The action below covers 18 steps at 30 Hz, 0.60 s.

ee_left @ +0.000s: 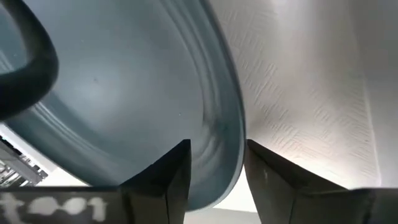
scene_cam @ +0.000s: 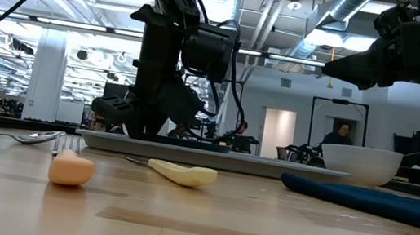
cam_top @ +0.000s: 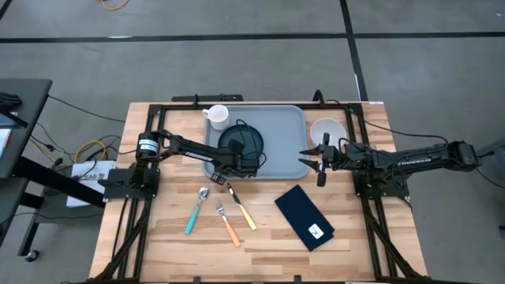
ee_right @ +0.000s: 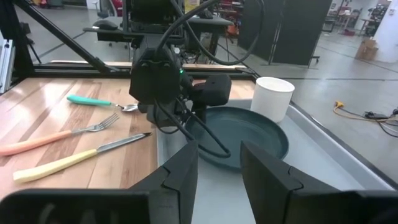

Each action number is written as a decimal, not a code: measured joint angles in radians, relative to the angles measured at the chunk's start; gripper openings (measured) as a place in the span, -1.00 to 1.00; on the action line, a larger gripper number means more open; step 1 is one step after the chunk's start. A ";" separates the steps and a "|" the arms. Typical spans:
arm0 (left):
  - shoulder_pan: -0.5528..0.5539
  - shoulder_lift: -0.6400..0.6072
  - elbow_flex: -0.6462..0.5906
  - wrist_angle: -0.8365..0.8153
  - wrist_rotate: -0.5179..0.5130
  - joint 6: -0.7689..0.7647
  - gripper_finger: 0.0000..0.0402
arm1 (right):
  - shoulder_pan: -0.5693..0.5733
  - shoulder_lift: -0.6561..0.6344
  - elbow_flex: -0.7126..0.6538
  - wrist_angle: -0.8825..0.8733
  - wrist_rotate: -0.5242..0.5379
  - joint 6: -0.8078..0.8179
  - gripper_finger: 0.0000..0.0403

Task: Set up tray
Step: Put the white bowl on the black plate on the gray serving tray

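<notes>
From above, the tray [cam_top: 278, 136], light grey-blue with rounded corners and a raised rim, lies at the far middle of the wooden tabletop [cam_top: 166, 237], holding a dark teal plate [cam_top: 241, 143] on its left half and a white mug [cam_top: 217, 117] in its far left corner; the tray's right half is bare. The left claw [cam_top: 237, 166] sits at the plate's near edge, by the tray's near rim, and the right claw [cam_top: 313, 155] hovers at the tray's right rim, fingers apart, next to a white bowl [cam_top: 326, 130] standing just off the tray. In front lie a teal-handled spoon [cam_top: 196, 211], an orange-handled fork [cam_top: 227, 224], a yellow-handled knife [cam_top: 243, 210] and a navy napkin [cam_top: 304, 216], with open wood around them. At tabletop level the tray [scene_cam: 188, 153] reads as a thin flat slab with the left arm planted on it. The left wrist view shows its fingers [ee_left: 168, 180] on either side of the plate's rim [ee_left: 230, 149], above the textured tray floor [ee_left: 298, 93]. The right wrist view looks across the tray [ee_right: 311, 168] between parted fingers [ee_right: 180, 168] to the plate [ee_right: 249, 134], mug [ee_right: 273, 98] and left claw [ee_right: 165, 81].
</notes>
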 joint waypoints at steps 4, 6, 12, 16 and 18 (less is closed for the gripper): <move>0.000 -0.002 0.006 -0.017 0.001 -0.003 -0.26 | 0.000 0.000 0.000 -0.001 0.000 0.000 -0.44; 0.000 -0.003 0.025 -0.060 0.014 -0.021 -0.24 | 0.000 0.000 0.000 -0.001 0.000 0.000 -0.44; 0.000 -0.004 0.107 -0.164 0.064 -0.074 -0.22 | 0.000 0.000 0.000 -0.002 0.000 0.000 -0.44; 0.000 -0.005 0.183 -0.270 0.156 -0.131 -0.22 | 0.000 0.000 0.000 0.004 0.000 0.000 -0.44; 0.000 -0.005 0.239 -0.363 0.241 -0.153 -0.22 | 0.000 0.000 0.001 0.017 0.000 -0.022 -0.44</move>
